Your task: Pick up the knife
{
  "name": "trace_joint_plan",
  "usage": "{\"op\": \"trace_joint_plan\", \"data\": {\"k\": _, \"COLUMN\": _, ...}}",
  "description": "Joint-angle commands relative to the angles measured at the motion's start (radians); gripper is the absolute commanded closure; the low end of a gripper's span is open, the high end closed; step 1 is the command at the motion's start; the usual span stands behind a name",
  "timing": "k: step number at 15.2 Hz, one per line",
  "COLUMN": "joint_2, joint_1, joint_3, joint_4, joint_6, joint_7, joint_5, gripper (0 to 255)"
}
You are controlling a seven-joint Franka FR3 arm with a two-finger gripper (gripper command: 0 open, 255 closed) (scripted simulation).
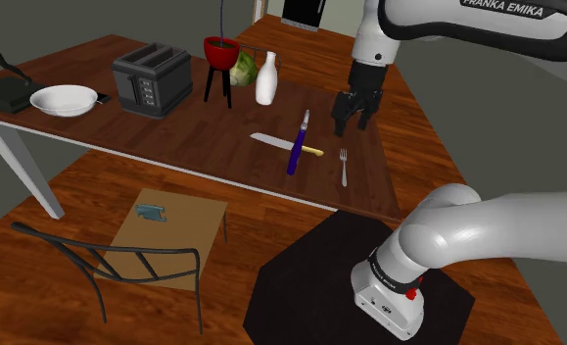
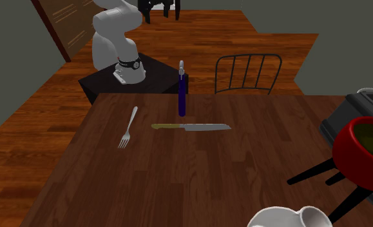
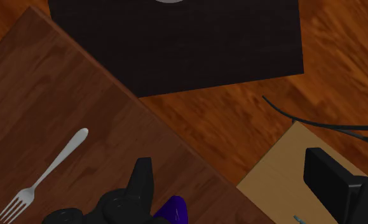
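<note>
The knife, thin with a shiny grey blade and a yellow handle, lies flat on the brown wood counter, lower than the tool, not touching it. The tool is spread apart, holding nothing.

Light is even and diffuse, moderate in both exterior views. The white arm carries soft highlights on its upper faces and grey shading beneath, which places the light overhead. The bench shows a flat wood tone, and the objects on it cast barely any shadow. The wrist view is dimmer, and there the stand reads nearly black. Outlines are crisp from centre to border, and straight edges stay straight.
</note>
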Motion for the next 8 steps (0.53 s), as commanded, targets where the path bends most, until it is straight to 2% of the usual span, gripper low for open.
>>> {"op": "trace_joint_plan", "data": {"k": 1, "joint_2": 0.000, "joint_1": 0.000, "joint_3": 0.000, "joint_4": 0.000, "joint_6": 0.000, "joint_7": 0.000, "joint_5": 0.000, "gripper": 0}}
{"op": "trace_joint_plan", "data": {"k": 8, "joint_2": 0.113, "joint_1": 0.003, "joint_3": -0.104, "joint_4": -0.088, "joint_6": 0.256, "joint_7": -0.223, "joint_5": -0.087, "gripper": 0}}
